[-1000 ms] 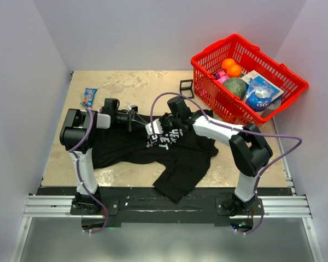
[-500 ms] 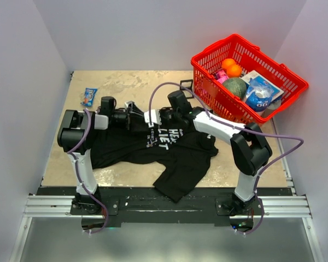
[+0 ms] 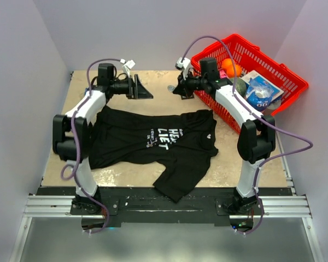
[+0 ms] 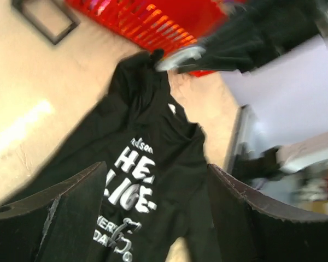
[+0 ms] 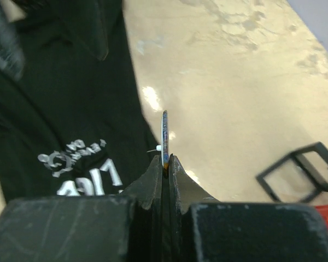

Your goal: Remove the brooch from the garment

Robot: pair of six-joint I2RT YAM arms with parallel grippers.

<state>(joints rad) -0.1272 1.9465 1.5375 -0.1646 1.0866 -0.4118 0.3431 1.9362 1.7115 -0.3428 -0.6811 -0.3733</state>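
Observation:
The garment (image 3: 153,142), a black T-shirt with white lettering, lies flat on the table, and it also shows in the left wrist view (image 4: 153,185) and the right wrist view (image 5: 71,103). My right gripper (image 3: 177,89) hangs above the far table past the shirt's edge, shut on the brooch (image 3: 171,88). The right wrist view shows the brooch (image 5: 165,136) edge-on, a thin silver disc pinched between the fingertips of the right gripper (image 5: 165,158), clear of the cloth. My left gripper (image 3: 142,90) is raised at the far left and open; in its own view the left gripper (image 4: 157,166) holds nothing.
A red basket (image 3: 284,82) with oranges, a melon and a blue packet stands at the far right. A black wire cube frame (image 5: 300,169) sits on the table just by the right gripper. White walls close in the table on three sides.
Both arms rose from the shirt's chest to the far side. The left gripper let go of the cloth and opened. The right gripper carried the brooch off, and the shirt settled flat.

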